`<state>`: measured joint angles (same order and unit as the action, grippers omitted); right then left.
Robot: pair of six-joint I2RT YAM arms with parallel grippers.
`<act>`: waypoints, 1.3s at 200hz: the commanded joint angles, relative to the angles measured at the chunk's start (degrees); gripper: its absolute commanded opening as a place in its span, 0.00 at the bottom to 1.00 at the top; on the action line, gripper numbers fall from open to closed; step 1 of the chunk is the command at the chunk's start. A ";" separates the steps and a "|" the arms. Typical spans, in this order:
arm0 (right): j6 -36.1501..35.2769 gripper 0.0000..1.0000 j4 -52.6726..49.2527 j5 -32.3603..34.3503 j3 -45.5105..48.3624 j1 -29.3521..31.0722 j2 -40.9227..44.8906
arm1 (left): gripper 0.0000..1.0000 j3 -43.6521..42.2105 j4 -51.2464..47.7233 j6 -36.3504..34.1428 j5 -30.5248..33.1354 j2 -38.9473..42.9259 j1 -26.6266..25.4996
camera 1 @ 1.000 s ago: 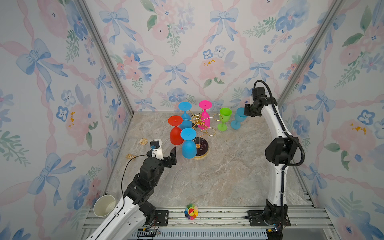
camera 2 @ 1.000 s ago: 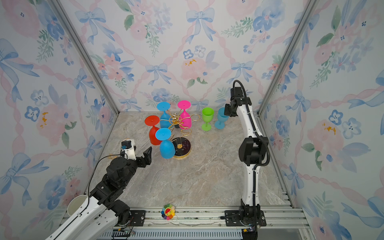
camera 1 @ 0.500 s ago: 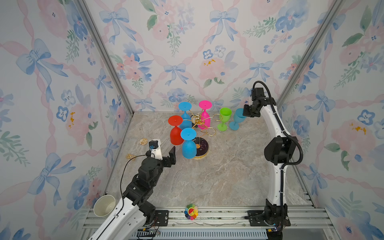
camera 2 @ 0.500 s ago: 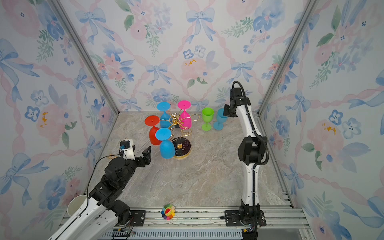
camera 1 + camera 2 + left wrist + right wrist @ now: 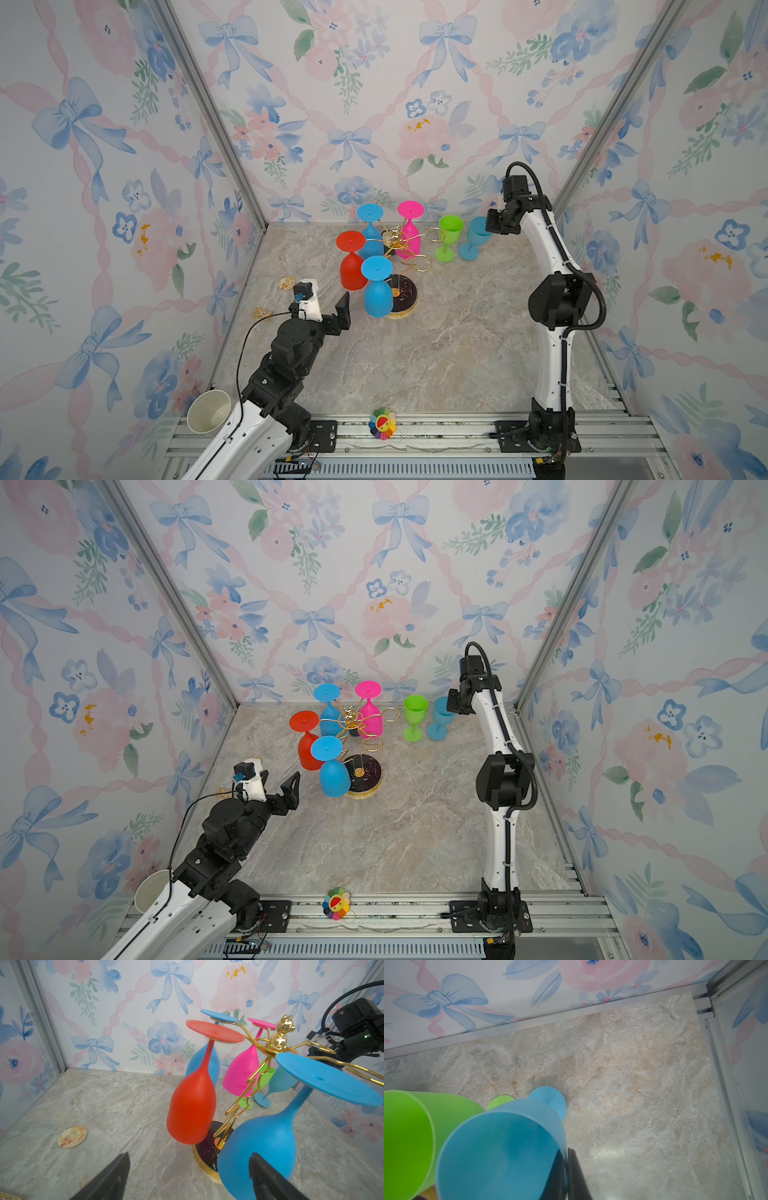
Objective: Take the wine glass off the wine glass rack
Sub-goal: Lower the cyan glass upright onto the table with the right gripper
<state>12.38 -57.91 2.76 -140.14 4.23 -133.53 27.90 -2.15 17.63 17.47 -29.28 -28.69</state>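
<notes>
Teal glass (image 5: 500, 1147): rim wall pinched by the clenched right gripper (image 5: 566, 1152).
Left gripper (image 5: 189, 1155): spread wide, nothing grasped, near wine glass rack (image 5: 280, 1041).

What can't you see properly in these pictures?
- Rack base: partly behind the front blue glass, in both top views.
- Right gripper, pinching the teal glass rim: fingers cut off by the bottom edge, right wrist view.
- Green glass: cut off by the left edge, right wrist view.
- Paper cup: partly behind the left arm, in both top views.
- Badge: picture too small to make out in a top view.
</notes>
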 commanded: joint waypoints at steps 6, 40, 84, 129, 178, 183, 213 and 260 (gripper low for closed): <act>0.76 0.07 -0.45 -0.67 0.68 0.50 -0.61 | 0.91 0.01 0.98 -1.11 -0.62 0.65 0.45; 0.72 0.07 -0.27 -0.72 1.26 0.69 -0.50 | 0.91 -0.08 0.89 -1.10 -0.82 1.15 0.47; 1.06 0.08 -0.01 -1.09 1.48 0.77 -0.59 | 0.91 -0.10 0.89 -1.10 -0.95 1.18 0.47; 1.23 0.16 0.17 -1.79 1.67 0.78 -0.60 | 0.91 -0.13 0.84 -1.05 -0.97 1.19 0.45; 1.59 0.21 0.95 -3.46 2.12 0.78 -0.28 | 0.91 -0.19 0.85 -1.04 -1.04 1.18 0.47; 1.68 0.21 1.06 -3.53 2.15 0.77 -0.24 | 0.91 -0.14 0.84 -1.07 -1.04 1.21 0.47; 1.77 0.24 1.16 -3.73 2.39 0.78 -0.15 | 0.91 -0.15 0.83 -1.10 -1.05 1.19 0.43; 1.08 0.37 0.87 -2.89 3.64 0.47 2.02 | 0.91 -0.10 0.83 -1.10 -1.22 1.13 0.47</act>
<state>14.02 -56.77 -0.45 -137.95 4.60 -133.53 27.90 -2.20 17.61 17.02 -28.53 -28.69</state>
